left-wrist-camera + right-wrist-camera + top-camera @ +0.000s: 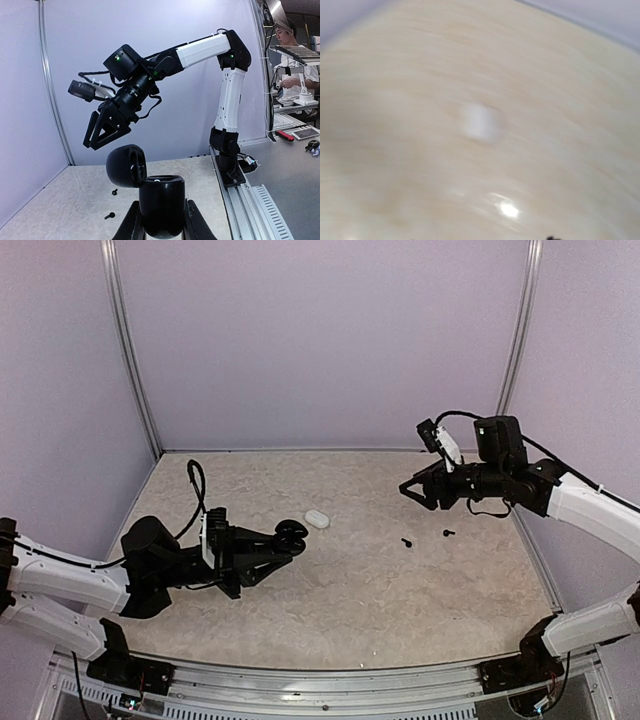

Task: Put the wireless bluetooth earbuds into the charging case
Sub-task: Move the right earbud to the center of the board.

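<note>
My left gripper (283, 543) is shut on a glossy black charging case (161, 200), held upright above the left half of the table. Its hinged lid (125, 166) stands flipped open to the back. Two tiny dark earbuds lie loose on the table to the right, one (407, 541) nearer the case and one (448, 533) further right. They also show in the left wrist view, as one earbud (114, 191) and another (109, 215). My right gripper (418, 495) hangs open and empty in the air above and behind them. The right wrist view is blurred and its fingers do not show.
A small white oval object (317, 519) lies on the table just beyond the held case, and shows as a pale blur (480, 121) in the right wrist view. Metal frame posts (130, 350) and purple walls enclose the table. The right arm's base rail (250, 190) runs along the near edge.
</note>
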{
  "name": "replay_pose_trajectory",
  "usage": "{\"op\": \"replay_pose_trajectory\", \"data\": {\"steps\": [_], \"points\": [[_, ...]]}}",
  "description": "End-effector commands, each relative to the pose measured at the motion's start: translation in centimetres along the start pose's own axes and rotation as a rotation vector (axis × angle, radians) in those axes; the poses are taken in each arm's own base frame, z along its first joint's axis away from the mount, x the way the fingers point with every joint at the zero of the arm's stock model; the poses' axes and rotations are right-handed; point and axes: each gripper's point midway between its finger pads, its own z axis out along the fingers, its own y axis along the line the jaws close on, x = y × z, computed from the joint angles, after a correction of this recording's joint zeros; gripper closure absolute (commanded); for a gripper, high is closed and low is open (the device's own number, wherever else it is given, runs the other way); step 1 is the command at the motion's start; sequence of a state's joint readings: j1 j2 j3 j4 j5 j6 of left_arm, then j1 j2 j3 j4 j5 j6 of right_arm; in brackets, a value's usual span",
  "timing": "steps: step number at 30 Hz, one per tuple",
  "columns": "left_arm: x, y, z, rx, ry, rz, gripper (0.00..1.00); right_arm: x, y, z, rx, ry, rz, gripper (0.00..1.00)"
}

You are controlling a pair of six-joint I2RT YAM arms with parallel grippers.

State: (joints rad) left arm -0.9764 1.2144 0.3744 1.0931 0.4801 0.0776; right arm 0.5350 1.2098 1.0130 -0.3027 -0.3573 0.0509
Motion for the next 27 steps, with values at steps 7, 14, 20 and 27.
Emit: {"op": "replay_pose_trajectory", "data": {"steps": [7,14,20,27], "points": [[0.1,0.3,-0.5,0.000,-0.022,-0.003,0.90,9.3,-12.6,0.2,0.367,0.311,0.124,0.46],[0.4,0.4,-0.7,-0.003,-0.023,-0.005,0.90,12.5,-11.0,4.4,0.182,0.367,0.161,0.51],[0.5,0.5,-0.8,-0.007,-0.021,-0.009,0.90,14.5,-10.5,7.0,0.156,0.406,0.167,0.55],[0.4,0.6,-0.9,-0.007,-0.023,-0.007,0.90,15.6,-11.4,7.7,0.227,0.445,0.173,0.55]]}}
